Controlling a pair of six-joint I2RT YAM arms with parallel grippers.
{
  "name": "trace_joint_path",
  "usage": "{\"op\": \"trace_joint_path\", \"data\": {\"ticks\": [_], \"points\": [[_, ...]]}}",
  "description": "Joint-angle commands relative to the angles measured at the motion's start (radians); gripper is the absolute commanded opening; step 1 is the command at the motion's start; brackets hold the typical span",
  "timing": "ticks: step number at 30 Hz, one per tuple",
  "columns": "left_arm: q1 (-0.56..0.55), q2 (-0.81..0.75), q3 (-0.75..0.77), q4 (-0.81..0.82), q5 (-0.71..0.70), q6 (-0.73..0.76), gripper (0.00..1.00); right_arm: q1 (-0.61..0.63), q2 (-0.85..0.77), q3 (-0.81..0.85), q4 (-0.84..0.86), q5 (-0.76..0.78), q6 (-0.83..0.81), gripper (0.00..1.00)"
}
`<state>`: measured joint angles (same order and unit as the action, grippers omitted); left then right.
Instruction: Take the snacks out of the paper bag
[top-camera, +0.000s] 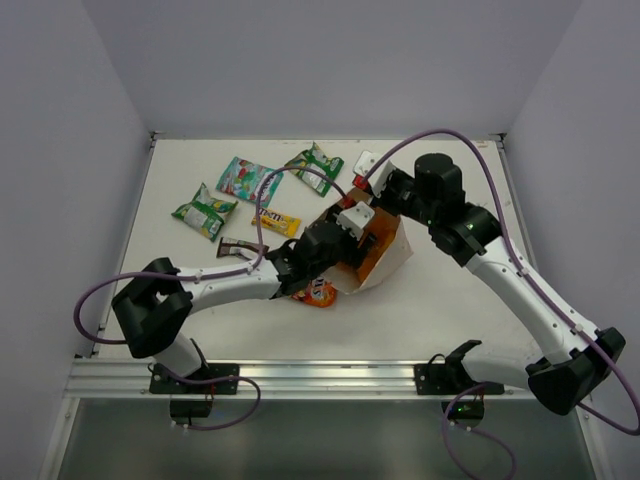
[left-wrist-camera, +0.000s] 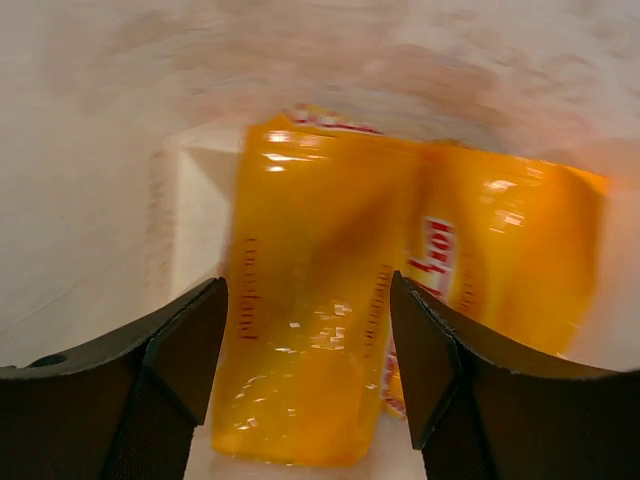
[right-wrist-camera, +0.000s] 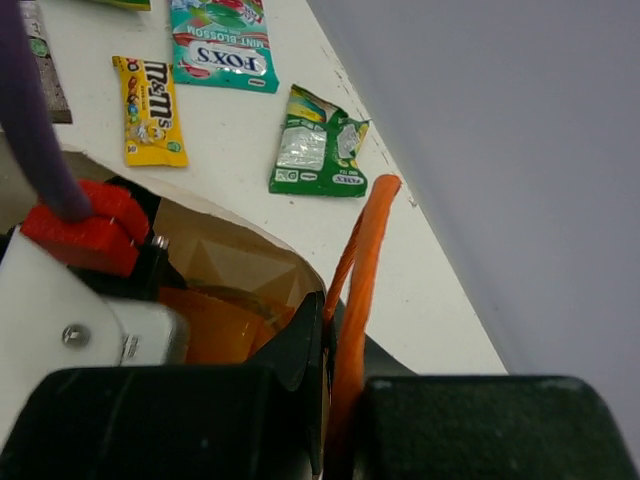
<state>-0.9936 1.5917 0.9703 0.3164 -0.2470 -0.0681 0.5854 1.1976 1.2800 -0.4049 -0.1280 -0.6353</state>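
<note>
The paper bag (top-camera: 392, 256) lies tipped on the table with its mouth facing left. My left gripper (left-wrist-camera: 308, 300) is open deep inside it, one finger on either side of an orange bag (left-wrist-camera: 310, 240). A second orange bag (left-wrist-camera: 515, 260) lies to its right. My right gripper (right-wrist-camera: 340, 360) is shut on the bag's rim (right-wrist-camera: 240, 235) and its orange string handle (right-wrist-camera: 365, 250). Outside lie a teal pouch (top-camera: 248, 180), two green-white pouches (top-camera: 313, 167) (top-camera: 205, 212), a yellow bar (top-camera: 276, 222), a dark brown bar (top-camera: 240, 247) and an orange-yellow pouch (top-camera: 315, 293) under my left arm.
The loose packets lie spread over the back left of the white table (top-camera: 450, 310). Grey walls stand close on three sides, and a metal rail (top-camera: 320, 378) runs along the near edge. The left arm's purple cable (top-camera: 290, 175) arcs over the packets.
</note>
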Motion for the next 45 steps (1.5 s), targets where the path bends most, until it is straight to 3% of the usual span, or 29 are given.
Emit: {"op": "trace_joint_path", "data": {"ticks": [1,10,14,20,25,28,29,31,32,45], "points": [[0.049,0.004,0.033,0.084,-0.084,-0.053,0.71,0.01,-0.067,0.028,0.173,-0.019,-0.015,0.0],[0.072,-0.041,-0.019,0.145,-0.114,-0.087,0.57,0.011,-0.11,-0.039,0.172,-0.002,-0.001,0.0],[0.073,0.002,0.007,0.125,-0.046,-0.082,0.58,0.013,-0.105,-0.041,0.16,-0.002,0.005,0.0],[0.073,0.037,0.018,0.142,0.146,-0.055,0.69,0.014,-0.092,-0.031,0.153,0.002,-0.001,0.0],[0.073,0.085,0.073,0.124,0.094,-0.035,0.66,0.016,-0.081,-0.033,0.153,-0.007,0.005,0.0],[0.082,0.114,0.096,0.13,0.057,-0.039,0.49,0.019,-0.078,-0.039,0.152,-0.01,0.013,0.0],[0.09,0.117,0.097,0.136,0.052,-0.044,0.3,0.022,-0.079,-0.042,0.153,-0.007,0.013,0.0],[0.09,0.108,0.094,0.153,0.04,-0.048,0.05,0.021,-0.084,-0.056,0.158,0.001,0.013,0.0],[0.09,0.099,0.096,0.151,0.038,-0.048,0.0,0.022,-0.087,-0.062,0.159,0.005,0.011,0.0],[0.076,-0.364,0.166,-0.125,0.13,-0.082,0.0,-0.044,-0.086,-0.192,0.239,0.122,0.065,0.0]]}}
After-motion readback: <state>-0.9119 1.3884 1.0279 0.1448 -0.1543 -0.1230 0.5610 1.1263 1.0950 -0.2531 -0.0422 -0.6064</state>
